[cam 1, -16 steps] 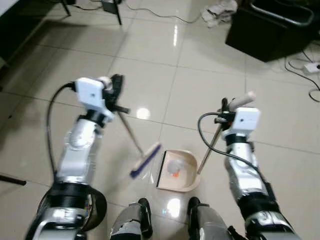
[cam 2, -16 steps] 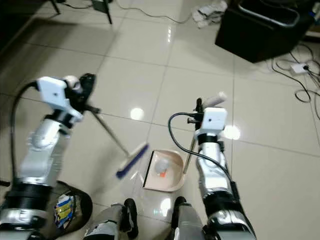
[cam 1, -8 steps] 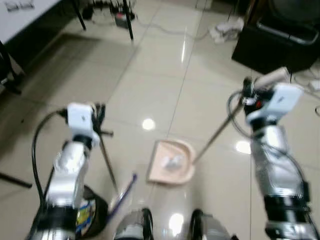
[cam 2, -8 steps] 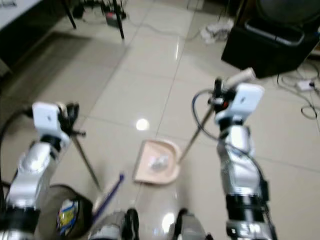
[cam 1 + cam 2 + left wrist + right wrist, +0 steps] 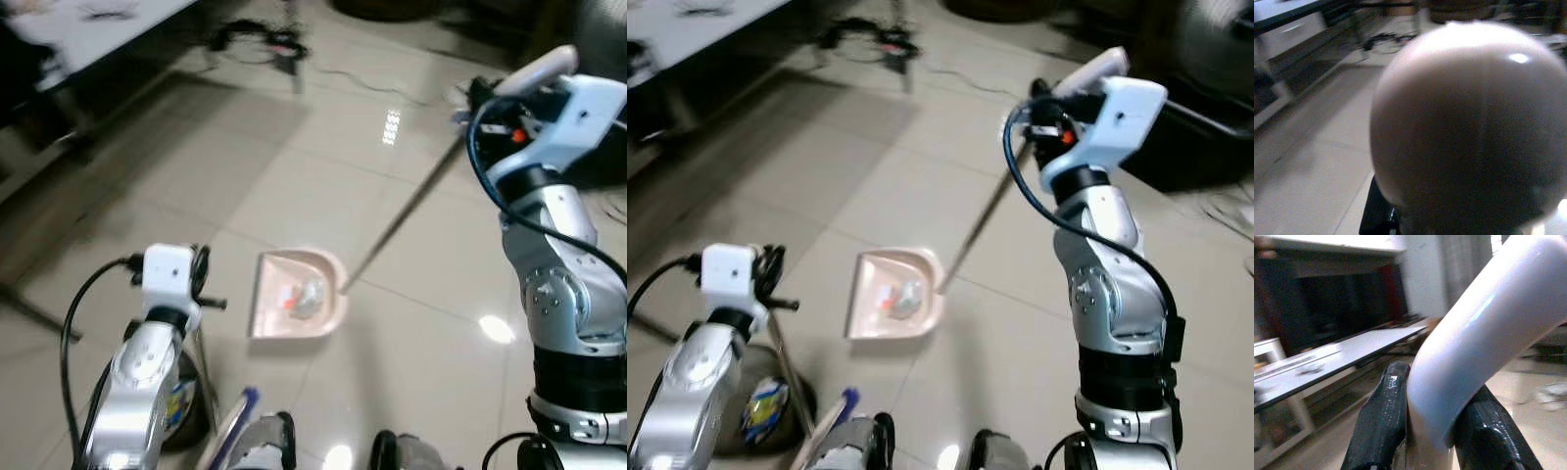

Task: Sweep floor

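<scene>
A pink dustpan [image 5: 299, 294] holds a little debris, some orange and grey, and sits low over the tiled floor. Its long thin handle [image 5: 402, 211] slants up to my right gripper [image 5: 480, 98], raised high and shut on the white curved handle end [image 5: 1474, 333] between both black fingers [image 5: 1383, 421]. My left gripper [image 5: 201, 294] is shut on the broom handle [image 5: 789, 372], which drops almost straight down beside my left arm. The blue broom head [image 5: 235, 436] lies by my feet. The rounded handle tip [image 5: 1469, 122] blocks most of the left wrist view.
A dark round bin [image 5: 759, 411] with colourful wrappers inside stands under my left arm. A white table [image 5: 88, 29] and its legs run along the far left, with cables [image 5: 260, 44] on the floor behind. A dark box [image 5: 1205, 137] stands at the far right.
My right arm has risen with the dustpan handle, and the pan has moved left and away from my feet. The broom has swung in upright beside my left arm. The whole view has shifted too.
</scene>
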Available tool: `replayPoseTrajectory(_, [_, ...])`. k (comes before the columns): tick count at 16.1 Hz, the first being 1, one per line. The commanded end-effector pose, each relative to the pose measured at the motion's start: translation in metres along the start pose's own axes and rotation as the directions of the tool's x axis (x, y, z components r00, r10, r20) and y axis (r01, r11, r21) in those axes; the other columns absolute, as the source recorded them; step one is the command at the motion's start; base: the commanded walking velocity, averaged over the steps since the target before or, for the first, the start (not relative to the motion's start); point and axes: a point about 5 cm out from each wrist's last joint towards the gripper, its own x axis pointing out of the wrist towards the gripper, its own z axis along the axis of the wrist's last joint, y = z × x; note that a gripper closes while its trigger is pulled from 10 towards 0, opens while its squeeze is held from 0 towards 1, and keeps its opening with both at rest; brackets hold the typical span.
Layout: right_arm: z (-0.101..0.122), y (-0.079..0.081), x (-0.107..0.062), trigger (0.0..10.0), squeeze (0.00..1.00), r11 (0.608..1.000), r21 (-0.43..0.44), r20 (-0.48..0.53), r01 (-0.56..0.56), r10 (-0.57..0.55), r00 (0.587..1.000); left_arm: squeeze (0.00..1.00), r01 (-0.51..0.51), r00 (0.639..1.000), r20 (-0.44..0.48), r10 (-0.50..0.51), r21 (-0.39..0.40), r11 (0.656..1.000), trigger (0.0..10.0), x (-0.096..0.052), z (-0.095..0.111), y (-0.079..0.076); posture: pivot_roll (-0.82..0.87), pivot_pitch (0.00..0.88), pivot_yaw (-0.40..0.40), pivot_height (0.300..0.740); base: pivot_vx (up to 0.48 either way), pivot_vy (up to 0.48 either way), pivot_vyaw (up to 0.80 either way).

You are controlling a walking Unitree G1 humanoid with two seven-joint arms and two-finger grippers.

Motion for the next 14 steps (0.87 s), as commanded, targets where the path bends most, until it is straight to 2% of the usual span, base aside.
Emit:
replayPoseTrajectory(1, [0.011,0.012,0.002,10.0,0.00,0.998,0.017,0.024,-0.064,0.064,0.998,0.00,-0.029,0.999,-0.018,0.030,0.043,0.999,10.0,-0.005,-0.002,0.004,0.02,0.089,0.046,0.740,0.000,0.000,0.80])
replayPoseTrajectory(4, [0.014,0.013,0.003,10.0,0.00,0.997,0.014,-0.001,-0.072,0.072,0.997,0.00,-0.009,1.000,-0.020,0.010,0.070,0.997,10.0,-0.009,0.001,-0.001,0.02,0.088,0.041,0.740,0.000,0.000,0.80])
replayPoseTrajectory(7, [0.018,0.014,0.005,10.0,0.00,0.998,0.008,0.009,-0.059,0.059,0.998,0.00,0.039,0.999,0.018,-0.040,0.051,0.998,10.0,-0.011,0.011,-0.016,0.02,0.085,0.042,0.740,0.000,0.000,0.80])
replayPoseTrajectory(14, [0.039,0.014,0.012,10.0,0.00,0.999,0.010,0.079,-0.047,0.046,0.996,0.00,0.067,0.997,0.018,-0.069,0.065,0.996,10.0,-0.013,0.012,-0.022,0.02,0.077,0.038,0.740,0.000,0.000,0.80])
